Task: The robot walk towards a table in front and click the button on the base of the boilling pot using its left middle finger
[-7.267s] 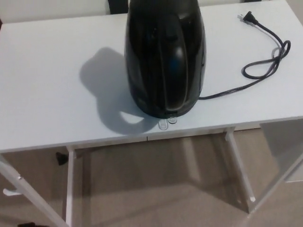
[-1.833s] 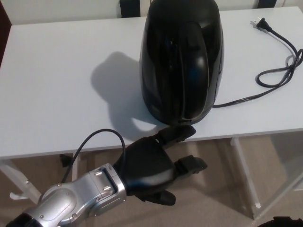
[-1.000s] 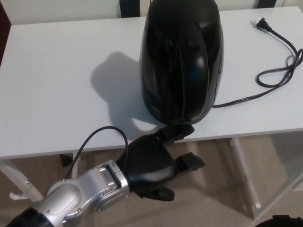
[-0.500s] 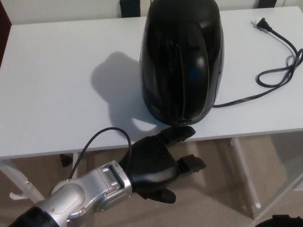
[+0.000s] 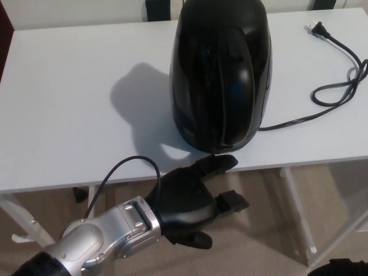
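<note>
At the table's near edge the left hand (image 5: 187, 198), fingers spread and holding nothing, has barely shifted in the last second; its top finger (image 5: 217, 164) stays just under the black kettle (image 5: 219, 72) base, so the button press looks underway or imminent.

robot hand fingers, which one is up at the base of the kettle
The topmost finger of the left robot hand, stretched to the kettle base at the table edge; the other two hang lower, off the table.
</note>
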Robot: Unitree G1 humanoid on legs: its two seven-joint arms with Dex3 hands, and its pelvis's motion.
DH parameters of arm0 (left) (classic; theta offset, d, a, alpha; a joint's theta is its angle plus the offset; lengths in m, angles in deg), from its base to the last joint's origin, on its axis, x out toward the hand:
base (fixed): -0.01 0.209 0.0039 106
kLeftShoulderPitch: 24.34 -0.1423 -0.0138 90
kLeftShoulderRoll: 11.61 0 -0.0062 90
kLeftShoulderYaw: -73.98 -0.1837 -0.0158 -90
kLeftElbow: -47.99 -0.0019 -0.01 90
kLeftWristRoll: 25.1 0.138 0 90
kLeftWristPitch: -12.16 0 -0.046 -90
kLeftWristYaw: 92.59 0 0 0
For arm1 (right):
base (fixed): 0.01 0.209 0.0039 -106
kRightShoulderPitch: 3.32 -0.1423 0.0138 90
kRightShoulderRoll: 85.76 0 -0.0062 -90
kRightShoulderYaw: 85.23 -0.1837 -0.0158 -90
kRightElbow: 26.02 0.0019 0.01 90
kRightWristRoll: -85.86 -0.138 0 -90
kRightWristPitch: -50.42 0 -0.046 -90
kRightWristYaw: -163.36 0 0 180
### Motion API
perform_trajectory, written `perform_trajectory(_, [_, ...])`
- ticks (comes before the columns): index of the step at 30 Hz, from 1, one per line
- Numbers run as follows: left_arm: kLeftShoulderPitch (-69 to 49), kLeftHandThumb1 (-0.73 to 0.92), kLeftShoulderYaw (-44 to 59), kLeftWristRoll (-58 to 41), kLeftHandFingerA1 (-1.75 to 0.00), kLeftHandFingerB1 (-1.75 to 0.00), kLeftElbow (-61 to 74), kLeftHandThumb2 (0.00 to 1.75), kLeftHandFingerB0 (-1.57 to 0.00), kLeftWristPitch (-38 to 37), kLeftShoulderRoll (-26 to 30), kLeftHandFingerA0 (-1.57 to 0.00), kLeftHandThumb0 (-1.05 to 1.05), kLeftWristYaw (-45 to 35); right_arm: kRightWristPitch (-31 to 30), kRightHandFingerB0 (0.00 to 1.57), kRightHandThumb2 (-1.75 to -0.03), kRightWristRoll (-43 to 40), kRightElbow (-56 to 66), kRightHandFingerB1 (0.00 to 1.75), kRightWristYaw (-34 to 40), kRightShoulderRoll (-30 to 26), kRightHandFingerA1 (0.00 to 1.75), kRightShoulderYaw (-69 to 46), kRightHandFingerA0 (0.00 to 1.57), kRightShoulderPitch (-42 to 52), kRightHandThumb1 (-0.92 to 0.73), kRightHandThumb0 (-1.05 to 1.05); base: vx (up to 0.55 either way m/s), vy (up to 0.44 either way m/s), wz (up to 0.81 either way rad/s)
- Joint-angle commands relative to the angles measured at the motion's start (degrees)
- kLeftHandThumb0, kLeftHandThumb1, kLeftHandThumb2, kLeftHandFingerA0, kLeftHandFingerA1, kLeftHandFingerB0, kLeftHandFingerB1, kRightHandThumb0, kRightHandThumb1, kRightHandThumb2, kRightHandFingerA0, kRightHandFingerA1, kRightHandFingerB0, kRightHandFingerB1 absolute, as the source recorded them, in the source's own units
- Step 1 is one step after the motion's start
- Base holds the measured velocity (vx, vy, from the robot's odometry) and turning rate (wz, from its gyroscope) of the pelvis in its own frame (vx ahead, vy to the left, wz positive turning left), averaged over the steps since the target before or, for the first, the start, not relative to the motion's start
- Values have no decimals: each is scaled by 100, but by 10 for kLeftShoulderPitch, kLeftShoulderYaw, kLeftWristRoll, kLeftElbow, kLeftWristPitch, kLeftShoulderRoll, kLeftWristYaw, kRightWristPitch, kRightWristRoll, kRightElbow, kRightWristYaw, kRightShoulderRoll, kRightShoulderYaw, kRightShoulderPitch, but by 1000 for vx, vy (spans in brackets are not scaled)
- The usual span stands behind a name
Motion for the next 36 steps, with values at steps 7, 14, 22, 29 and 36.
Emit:
perform_trajectory(7, [-7,86,-7,-9,-29,-28,-20,67,-16,13,4,-26,-78,-28,-4,67,-56,-1,10,45,-6,-9,47,-1,82,5,-49,-46,0,0,0])
perform_trajectory(14, [-10,69,-9,-18,-41,-40,-23,96,-12,13,3,-17,-80,-44,-16,67,-56,-1,21,45,-10,-8,47,-2,80,9,-50,-46,0,0,0])
perform_trajectory(22, [-12,85,-10,-4,-30,-28,9,68,-15,10,11,-26,-79,-21,-3,66,-56,-6,16,45,-12,-9,48,-4,79,8,-49,-46,0,0,0])
perform_trajectory(29, [-69,68,-5,-18,-42,-41,123,96,-15,-15,37,-20,-79,-13,7,60,-76,-13,5,56,-18,-9,58,-4,71,9,-40,-52,0,0,0])
perform_trajectory(36, [-168,83,-15,-24,-31,-29,184,66,-25,-55,95,-30,-77,3,25,69,-56,-21,-16,46,-21,-6,48,-9,81,10,-47,-54,0,0,0])
